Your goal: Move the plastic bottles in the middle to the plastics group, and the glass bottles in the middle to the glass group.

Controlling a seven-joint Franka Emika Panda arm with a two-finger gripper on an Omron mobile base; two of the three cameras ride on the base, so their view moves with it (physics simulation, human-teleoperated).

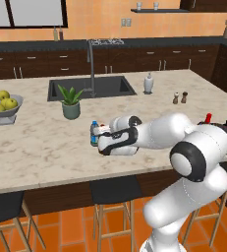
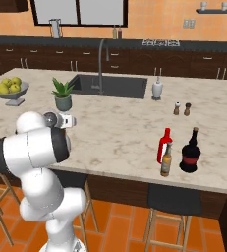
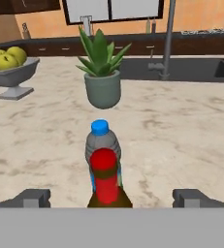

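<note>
A slim amber glass bottle with a red top [image 3: 104,181] stands close in front of the hand. My gripper [image 3: 112,197] is open, one fingertip [image 3: 33,197] on each side of the bottle and well apart from it. Right behind it stands the plastic water bottle [image 3: 102,143] with a blue cap, which also shows just left of the hand [image 1: 94,133]. The glass group sits near the counter's front right: a red bottle [image 2: 164,145], a small amber bottle [image 2: 166,160] and a tall dark bottle [image 2: 190,151]. The plastics group is out of view.
A potted plant [image 3: 101,77] stands just beyond the two bottles, a fruit bowl [image 1: 4,106] far left. Behind are the sink [image 1: 93,87] with its faucet, a white dispenser [image 1: 148,83] and two small shakers [image 1: 180,97]. Stools stand under the counter's front edge.
</note>
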